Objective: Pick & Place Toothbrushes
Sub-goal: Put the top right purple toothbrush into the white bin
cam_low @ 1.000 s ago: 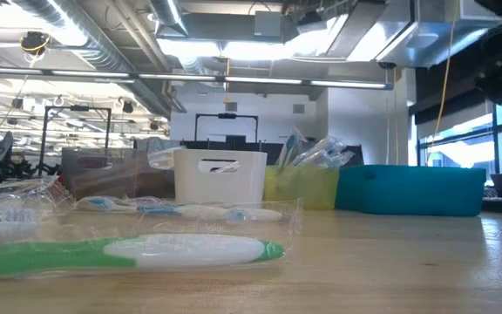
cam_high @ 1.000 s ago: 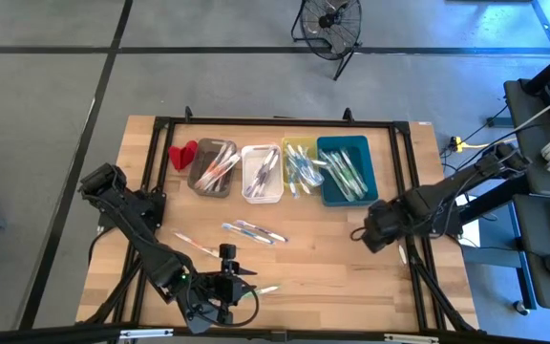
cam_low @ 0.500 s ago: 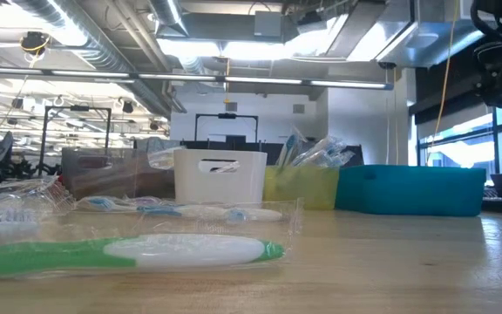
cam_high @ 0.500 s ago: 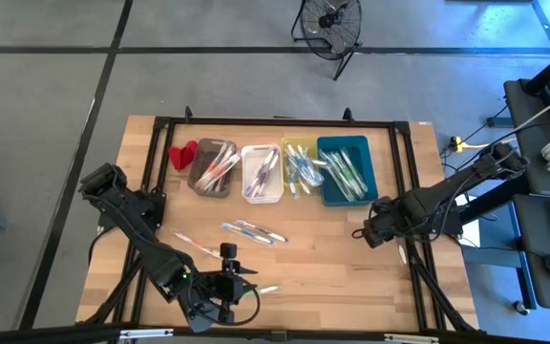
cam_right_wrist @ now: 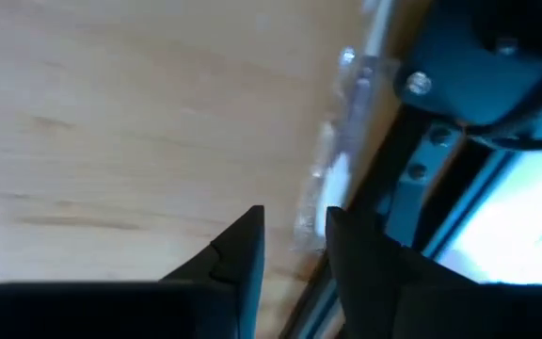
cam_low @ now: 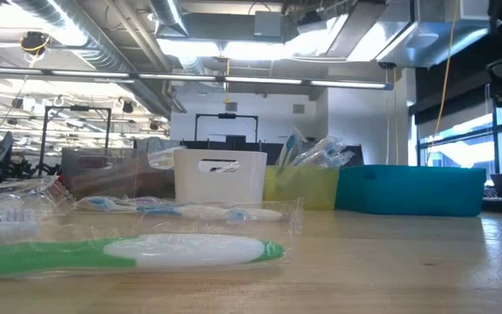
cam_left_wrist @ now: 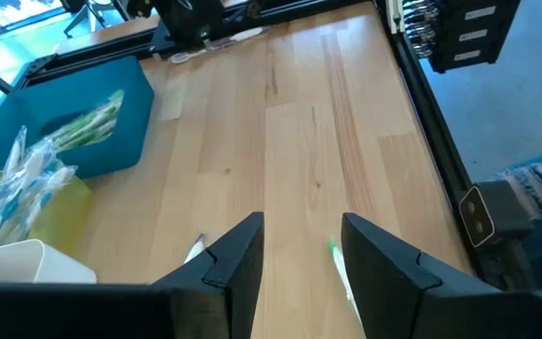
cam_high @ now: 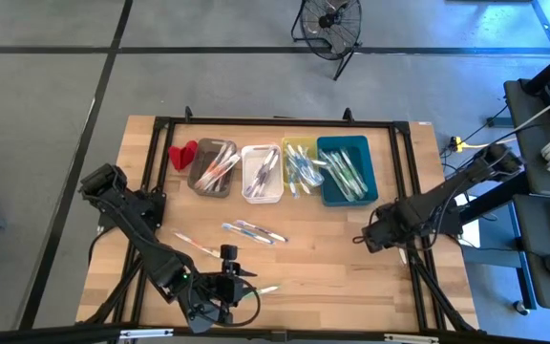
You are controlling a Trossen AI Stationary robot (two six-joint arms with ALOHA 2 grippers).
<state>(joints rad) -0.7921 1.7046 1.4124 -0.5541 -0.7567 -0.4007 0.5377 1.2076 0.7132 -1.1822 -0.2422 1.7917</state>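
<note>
The right gripper (cam_high: 363, 239) hangs low at the tabletop's (cam_high: 323, 272) right edge, aimed at a wrapped toothbrush (cam_right_wrist: 332, 179) that lies tight against the black frame rail (cam_right_wrist: 384, 188). Its jaws are parted a little with nothing between them; the brush lies just beyond the tips.

The risk lies in that rail. The brush is touching or nearly touching it, so one jaw may have no room to get behind the brush. If the jaws come down as they are, a tip could strike the rail or press on the crinkly wrapper, and the brush could skid along the edge or slip off the tabletop. The narrow gap also leaves little margin if the approach is off.

The left gripper (cam_left_wrist: 301, 252) waits near the front edge, jaws apart and empty, over a green brush (cam_high: 266, 289). Three more loose brushes (cam_high: 253, 230) lie mid-tabletop; the rest fill the grey (cam_high: 212, 166), white (cam_high: 261, 172), yellow (cam_high: 300, 162) and teal (cam_high: 346, 168) bins along the back edge.

Compared with a second earlier, the right arm has drawn toward the right rail and swung toward the front, and its jaws have begun to part. The left arm and the brushes have not moved.
</note>
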